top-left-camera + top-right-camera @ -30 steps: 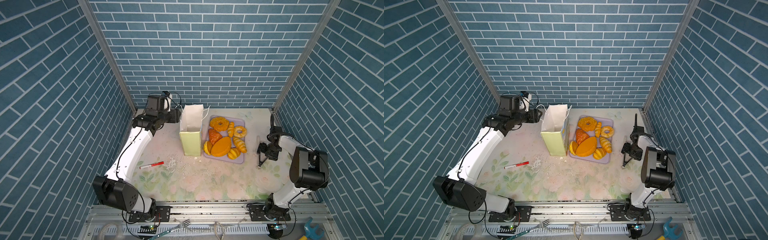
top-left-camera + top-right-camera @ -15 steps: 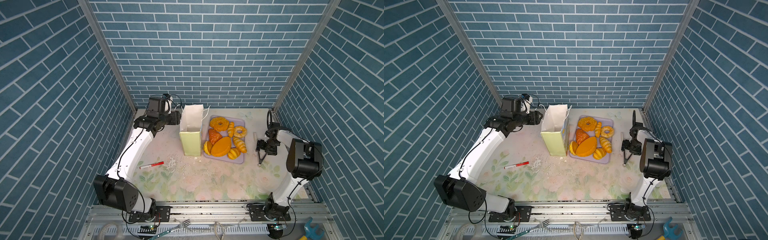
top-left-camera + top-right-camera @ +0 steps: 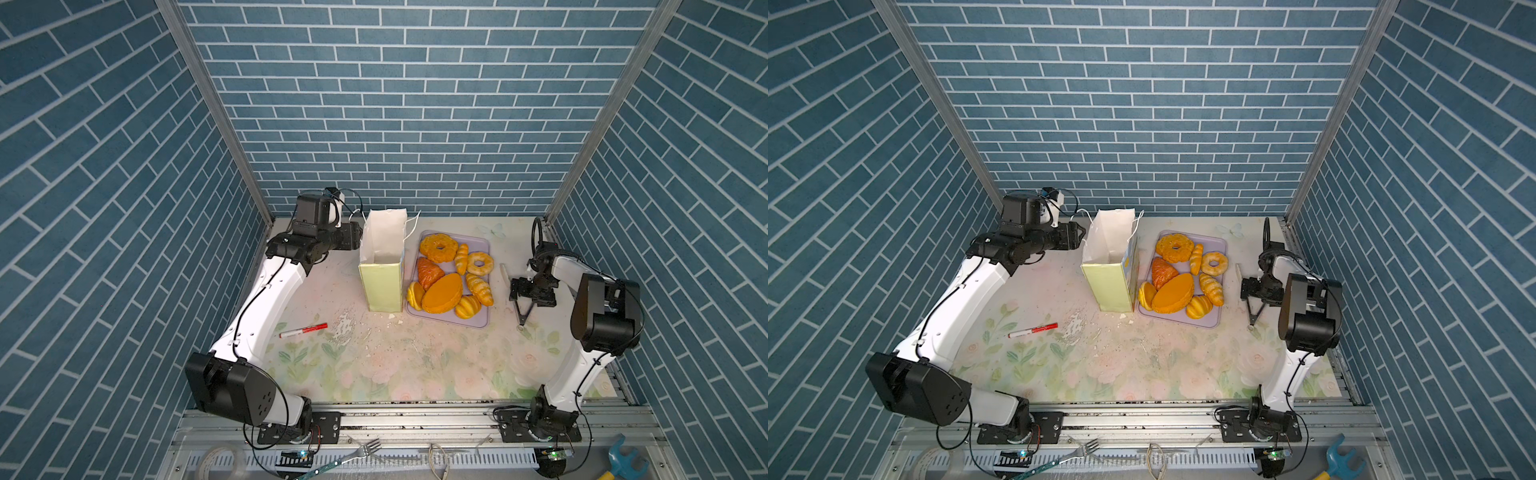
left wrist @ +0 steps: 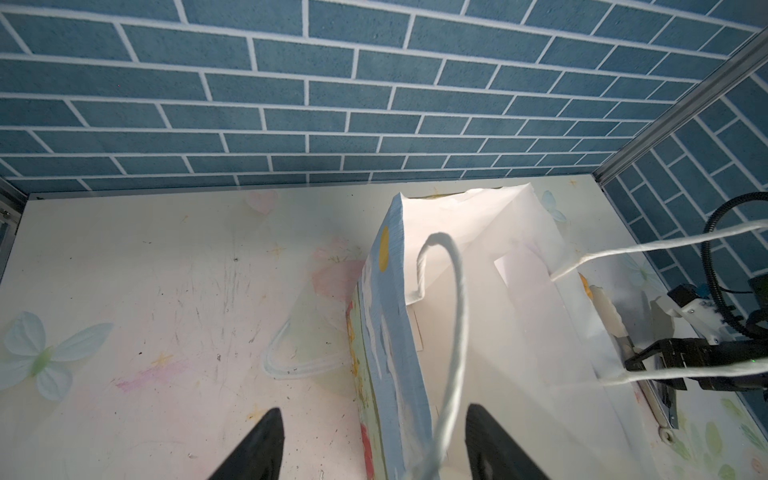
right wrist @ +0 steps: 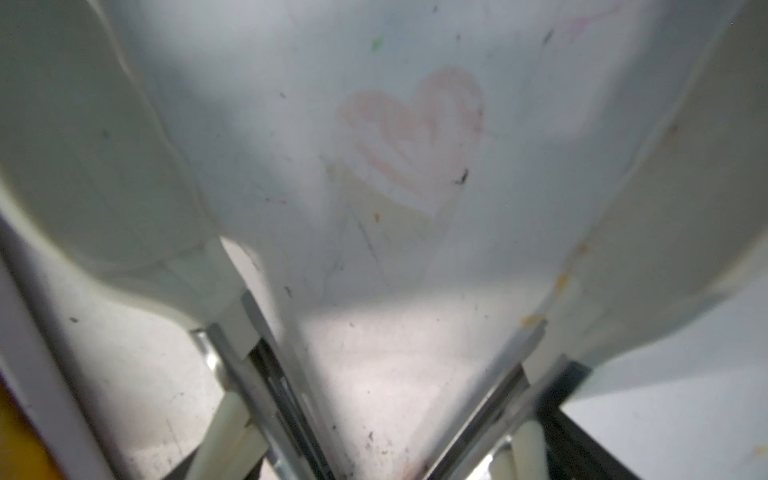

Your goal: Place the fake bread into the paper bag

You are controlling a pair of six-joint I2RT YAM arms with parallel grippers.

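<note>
Right gripper [image 3: 524, 301] has let its clamped tongs [image 5: 104, 174] spread wide; left gripper [image 4: 372, 409] stands apart astride rim of paper bag [image 4: 386, 332].

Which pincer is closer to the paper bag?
Left. The left pincer is right at the paper bag's rim, straddling its wall. The right pincer is just beside the lilac tray of fake bread.

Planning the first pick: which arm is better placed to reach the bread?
Right, probably: the right gripper sits beside the tray of fake bread; the left gripper straddles the paper bag's rim.
</note>
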